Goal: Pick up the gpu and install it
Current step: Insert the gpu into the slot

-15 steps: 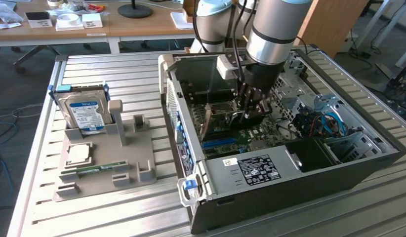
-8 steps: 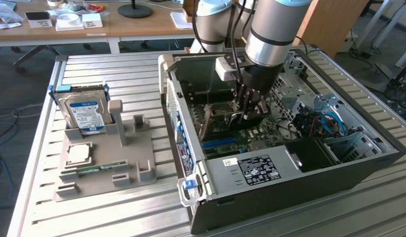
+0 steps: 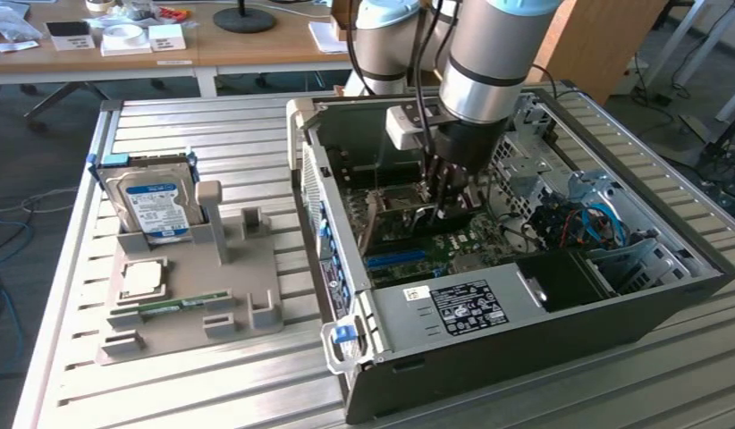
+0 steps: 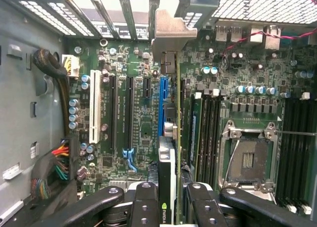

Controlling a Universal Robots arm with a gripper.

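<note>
In the wrist view the gpu (image 4: 171, 138) shows edge-on, a thin card with a green edge. Its grey metal end bracket (image 4: 171, 33) lies by the case's rear slot openings. My gripper (image 4: 171, 207) is shut on the card, a black finger (image 4: 144, 202) on each side. The card hangs beside the long blue slot (image 4: 161, 108) of the motherboard (image 4: 138, 128); whether it sits in a slot I cannot tell. In the exterior view my gripper (image 3: 445, 192) reaches down into the open computer case (image 3: 499, 304), over the motherboard.
At the exterior view's left a grey holder (image 3: 242, 286) carries a blue-labelled hard drive (image 3: 153, 201), a processor (image 3: 141, 279) and a green memory stick (image 3: 171, 306). Inside the case, cable bundles (image 4: 54, 162), memory slots (image 4: 208, 133) and the processor socket (image 4: 247, 160) lie close.
</note>
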